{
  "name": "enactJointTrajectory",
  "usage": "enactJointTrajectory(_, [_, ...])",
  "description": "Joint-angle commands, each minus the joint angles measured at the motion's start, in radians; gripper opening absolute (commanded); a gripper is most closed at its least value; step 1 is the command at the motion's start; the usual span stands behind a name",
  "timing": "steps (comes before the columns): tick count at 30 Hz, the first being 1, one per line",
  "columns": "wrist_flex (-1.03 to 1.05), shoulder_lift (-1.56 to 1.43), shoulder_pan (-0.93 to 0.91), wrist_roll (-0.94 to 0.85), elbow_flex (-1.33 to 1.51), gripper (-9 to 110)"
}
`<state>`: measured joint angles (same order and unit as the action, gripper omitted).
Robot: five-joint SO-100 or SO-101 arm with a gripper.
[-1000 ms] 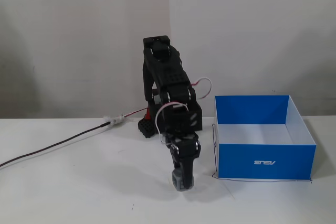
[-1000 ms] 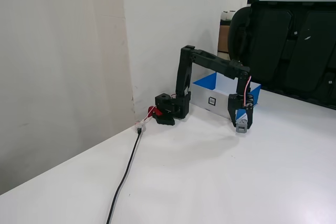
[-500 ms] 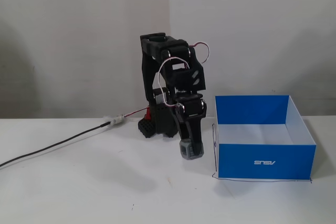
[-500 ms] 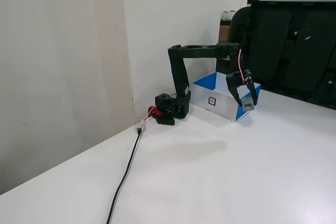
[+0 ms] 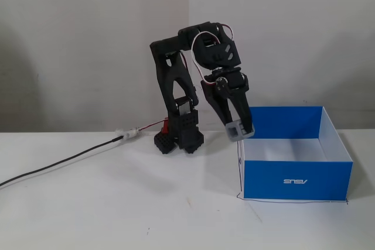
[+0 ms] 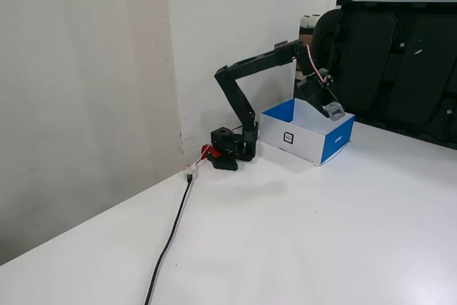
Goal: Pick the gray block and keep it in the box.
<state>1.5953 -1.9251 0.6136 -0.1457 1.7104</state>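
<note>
The gray block (image 5: pixel 238 131) is a small gray cube held in the air by my gripper (image 5: pixel 239 129), which is shut on it. In a fixed view it hangs just above the left rim of the box (image 5: pixel 296 181), a large open blue cardboard box with a white inside. In the other fixed view the gray block (image 6: pixel 334 111) sits at the gripper's (image 6: pixel 333 110) tip above the box (image 6: pixel 308 142). The black arm reaches up and over from its base toward the box.
The arm's base (image 5: pixel 179 139) stands at the wall with a red part beside it. A black cable (image 5: pixel 64 161) runs left across the white table. Dark office chairs (image 6: pixel 400 69) stand behind the table's far edge.
The arm has lifted the gray block from near the table and swung it right, from left of the box up to its rim.
</note>
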Motion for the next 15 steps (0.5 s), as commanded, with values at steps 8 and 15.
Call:
enactJointTrajectory(8, [-0.044, -0.153, 0.199, -0.072, 0.074, 0])
enactJointTrajectory(15, [-0.064, -0.020, 0.357, -0.137, 0.012, 0])
